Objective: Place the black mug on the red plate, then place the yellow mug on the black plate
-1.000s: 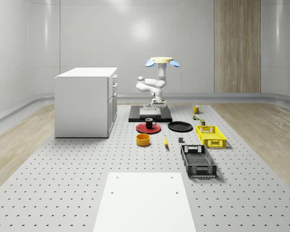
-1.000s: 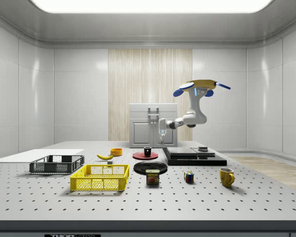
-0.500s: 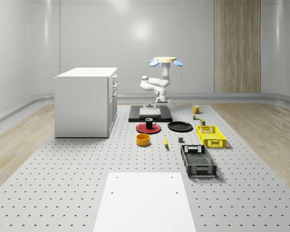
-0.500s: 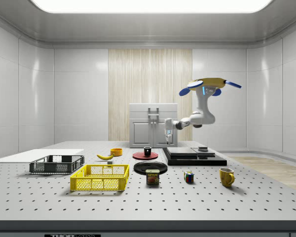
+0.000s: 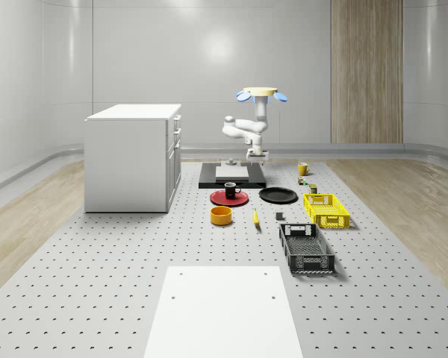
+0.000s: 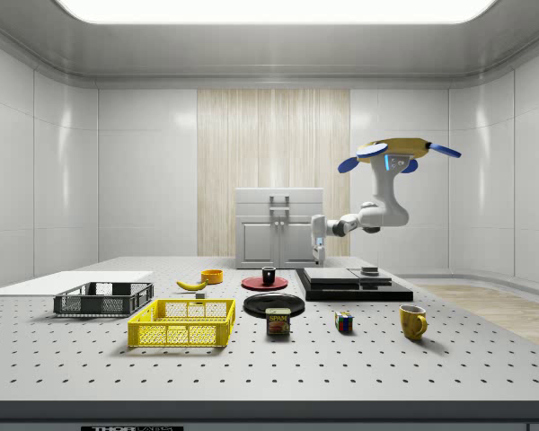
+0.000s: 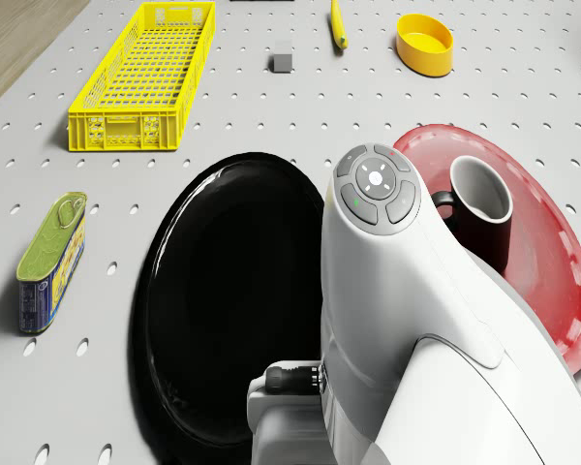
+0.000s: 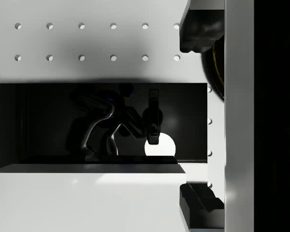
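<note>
Left of centre in the whole-scene view, your black mug (image 5: pixel 231 189) already sits on the red plate (image 5: pixel 228 198). The drone (image 5: pixel 260 93) hovers above the dark platform (image 5: pixel 231 177), pincer (image 5: pixel 257 154) apart and empty. The yellow mug (image 5: pixel 303 169) stands far right: reaching low risks clipping the black plate (image 5: pixel 278 195).

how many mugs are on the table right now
2. The black mug stands on the red plate; the yellow mug stands on the table, at the whole-scene view's far right.
</note>
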`<state>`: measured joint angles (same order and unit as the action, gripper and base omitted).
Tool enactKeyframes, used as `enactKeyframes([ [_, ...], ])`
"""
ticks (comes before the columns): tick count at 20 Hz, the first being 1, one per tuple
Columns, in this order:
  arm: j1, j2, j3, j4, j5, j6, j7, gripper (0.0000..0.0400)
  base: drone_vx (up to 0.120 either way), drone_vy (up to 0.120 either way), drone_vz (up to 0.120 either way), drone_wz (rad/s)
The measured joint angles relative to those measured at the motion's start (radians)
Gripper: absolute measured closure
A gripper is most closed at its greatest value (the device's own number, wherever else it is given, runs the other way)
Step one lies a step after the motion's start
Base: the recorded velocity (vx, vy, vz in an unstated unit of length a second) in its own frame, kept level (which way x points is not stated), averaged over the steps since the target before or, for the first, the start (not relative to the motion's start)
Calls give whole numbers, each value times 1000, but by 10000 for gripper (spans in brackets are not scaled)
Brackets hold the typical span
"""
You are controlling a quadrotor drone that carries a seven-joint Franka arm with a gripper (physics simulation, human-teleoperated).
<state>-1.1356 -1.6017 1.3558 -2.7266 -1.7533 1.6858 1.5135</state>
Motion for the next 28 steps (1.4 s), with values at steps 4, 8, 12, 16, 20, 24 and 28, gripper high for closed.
enactKeyframes([
  [4, 0, 0, 0, 0, 0, 0, 0, 0, -120, 120, 0, 0],
  [8, 0, -1, 0, 0, 0, 1, 0, 0, -120, 120, 0, 0],
  [12, 0, -1, 0, 0, 0, 1, 0, 0, -120, 120, 0, 0],
  [16, 0, -1, 0, 0, 0, 1, 0, 0, -120, 120, 0, 0],
  [20, 0, -1, 0, 0, 0, 1, 0, 0, -120, 120, 0, 0],
  [24, 0, -1, 0, 0, 1, 1, 0, 0, -120, 120, 0, 0],
  [28, 0, -1, 0, 0, 1, 1, 0, 0, -120, 120, 0, 0],
])
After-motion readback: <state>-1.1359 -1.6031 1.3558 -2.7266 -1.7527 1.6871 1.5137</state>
